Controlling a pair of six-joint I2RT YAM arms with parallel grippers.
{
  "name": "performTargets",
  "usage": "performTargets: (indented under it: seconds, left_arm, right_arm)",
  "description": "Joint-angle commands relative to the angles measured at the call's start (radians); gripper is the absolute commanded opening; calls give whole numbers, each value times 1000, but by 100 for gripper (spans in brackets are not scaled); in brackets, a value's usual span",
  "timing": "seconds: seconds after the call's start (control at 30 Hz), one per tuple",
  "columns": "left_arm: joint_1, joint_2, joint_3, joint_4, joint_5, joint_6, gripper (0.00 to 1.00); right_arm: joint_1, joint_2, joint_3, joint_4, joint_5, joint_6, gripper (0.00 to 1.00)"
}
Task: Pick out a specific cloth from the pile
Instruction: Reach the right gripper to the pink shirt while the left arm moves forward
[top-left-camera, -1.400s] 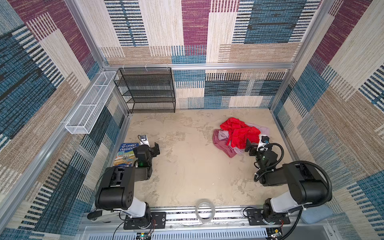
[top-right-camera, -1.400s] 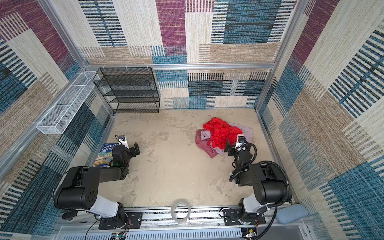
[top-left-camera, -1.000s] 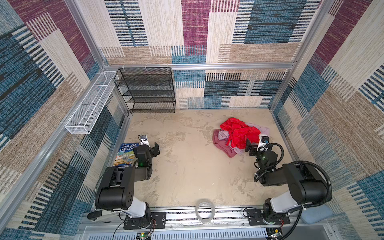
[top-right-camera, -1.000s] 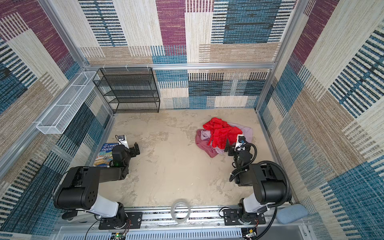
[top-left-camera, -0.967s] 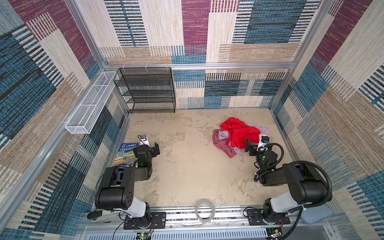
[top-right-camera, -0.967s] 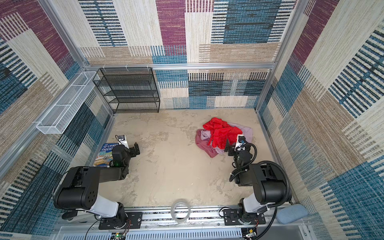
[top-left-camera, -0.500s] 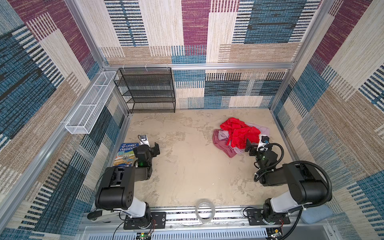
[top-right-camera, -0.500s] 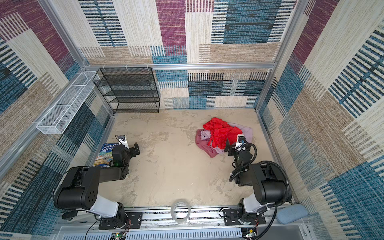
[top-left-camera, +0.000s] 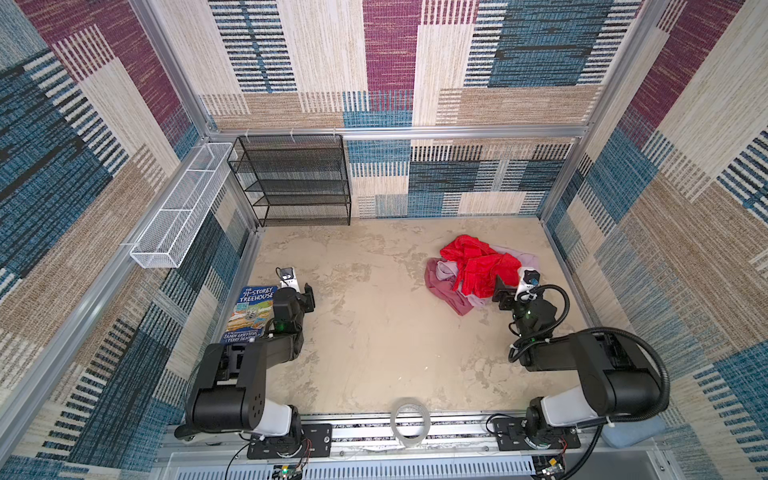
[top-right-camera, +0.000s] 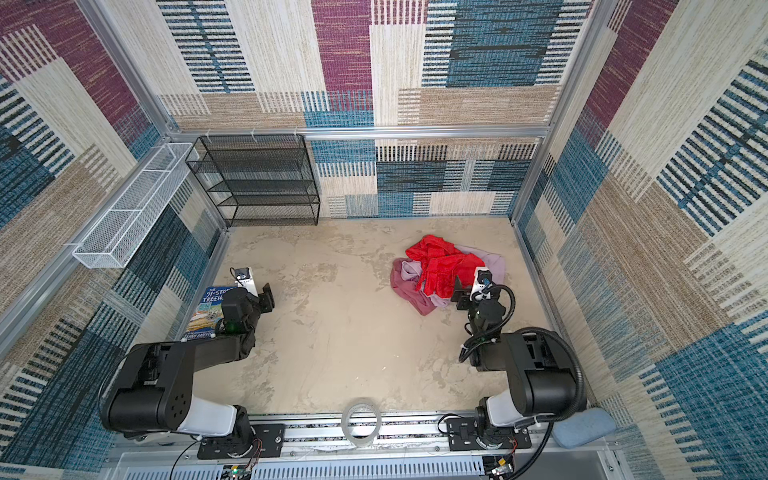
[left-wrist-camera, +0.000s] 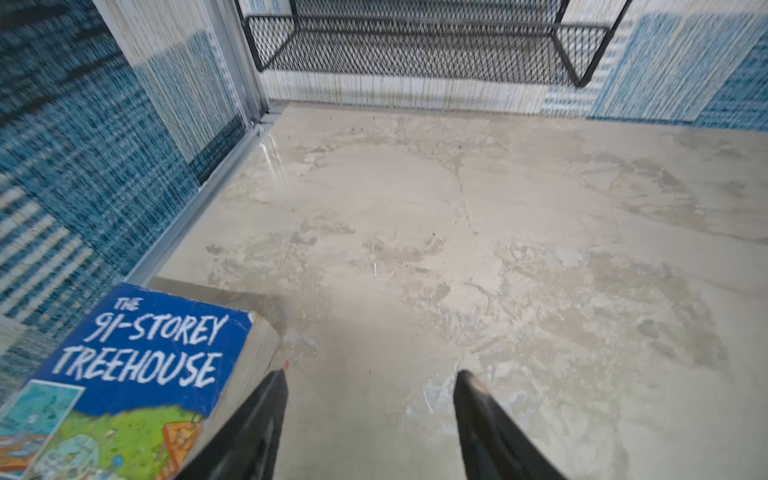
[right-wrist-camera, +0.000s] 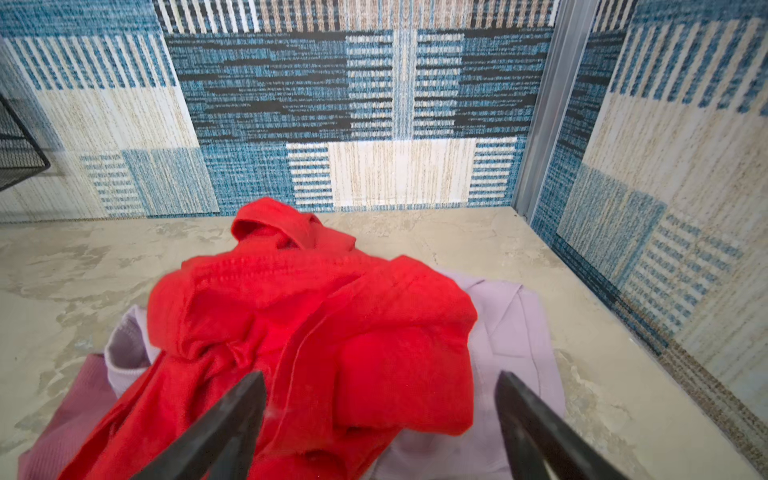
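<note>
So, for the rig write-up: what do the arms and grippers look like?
The left arm and right arm are bulky matte black with white base joints and white wrist cameras; a ribbed black cable loops over the right. The left gripper and right gripper have slim, tapering black fingers.

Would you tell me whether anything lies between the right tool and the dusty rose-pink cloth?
The bright red shiny cloth lies ahead of the right tool, partly covering the dusty rose-pink matte cloth, which shows at the left edge of the heap in both top views.
</note>
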Motion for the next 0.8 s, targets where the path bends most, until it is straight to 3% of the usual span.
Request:
performTargets:
  seconds: [0.0,0.17,0.23,0.4,0.57,0.77]
  left_arm:
    - [-2,-100,27,-177,-49,-34,58]
    - [-75,-195,104,-355,-38,-71,56]
    - [-123,-212,153,-442,-41,-111,56]
    - [-211,-184,257,-595,-29,-172,56]
    - [-222,-149,286,-645,37,-240,56]
    - [-229,-104,307,-646,66,-248,56]
  right_arm:
    - [42,-87,105,-278,141,42,80]
    - [235,-173,245,-555,292,21,74]
    - [303,-176,327,-704,250,83,71]
    - [449,-115,416,-854,197,142,61]
    - [531,29,514,-972,109,173,54]
    - [558,183,589,-1025,136,182,53]
